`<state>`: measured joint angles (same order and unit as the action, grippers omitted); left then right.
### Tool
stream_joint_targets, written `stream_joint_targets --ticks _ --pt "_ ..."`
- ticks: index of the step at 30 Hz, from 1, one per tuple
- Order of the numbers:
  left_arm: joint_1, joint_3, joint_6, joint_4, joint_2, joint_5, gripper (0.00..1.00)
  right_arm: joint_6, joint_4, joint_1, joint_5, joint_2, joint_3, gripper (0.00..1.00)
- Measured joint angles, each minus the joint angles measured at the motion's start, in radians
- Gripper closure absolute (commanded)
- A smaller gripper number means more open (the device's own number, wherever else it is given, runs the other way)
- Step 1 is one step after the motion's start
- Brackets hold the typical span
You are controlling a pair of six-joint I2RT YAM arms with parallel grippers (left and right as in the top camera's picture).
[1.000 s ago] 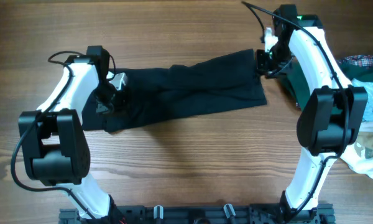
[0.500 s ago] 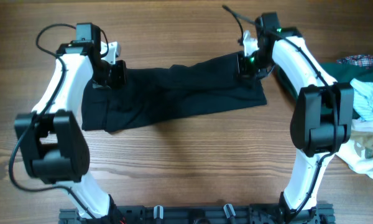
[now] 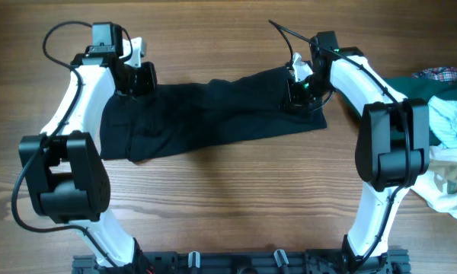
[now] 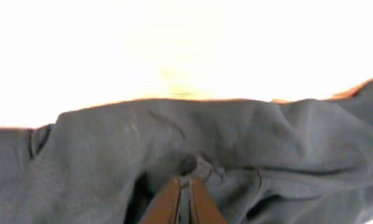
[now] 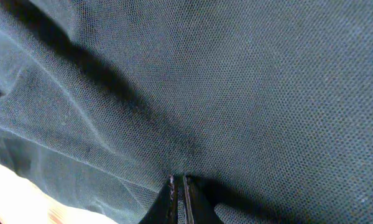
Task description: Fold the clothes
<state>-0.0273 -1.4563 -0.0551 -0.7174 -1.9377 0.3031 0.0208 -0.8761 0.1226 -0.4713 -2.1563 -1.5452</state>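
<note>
As left gripper point(image 3: 141, 82) at ten o'clock hovers shut and right gripper point(image 3: 295, 95) at two clamps jaws on the polo shirt point(image 3: 213, 114), a shallow pinch could slip.

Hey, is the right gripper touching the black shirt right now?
Touching. In the right wrist view the right gripper has its fingertips pinched into the black shirt, which puckers around them.

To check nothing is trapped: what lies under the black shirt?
The black shirt lies on the wooden table. Anything beneath is covered by fabric and cannot be seen.
</note>
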Motion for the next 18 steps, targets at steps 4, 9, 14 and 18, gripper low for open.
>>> stream_joint_targets --ticks 4,9,14,18 --pt "0.008 -0.002 0.0 0.004 -0.045 -0.008 0.95 0.0 0.0 0.0 0.004 0.0 0.0 0.96" --pt "0.062 -0.002 0.0 0.003 -0.125 -0.014 0.96 0.0 0.0 0.0 0.02 0.0 0.0 0.96" --pt "0.11 -0.003 0.0 -0.104 -0.124 0.006 0.96 0.0 0.0 0.0 0.024 0.0 0.0 0.96" --pt "0.127 -0.006 -0.005 -0.285 -0.086 0.023 0.96 0.0 0.001 0.0 0.034 0.0 0.0 0.96"
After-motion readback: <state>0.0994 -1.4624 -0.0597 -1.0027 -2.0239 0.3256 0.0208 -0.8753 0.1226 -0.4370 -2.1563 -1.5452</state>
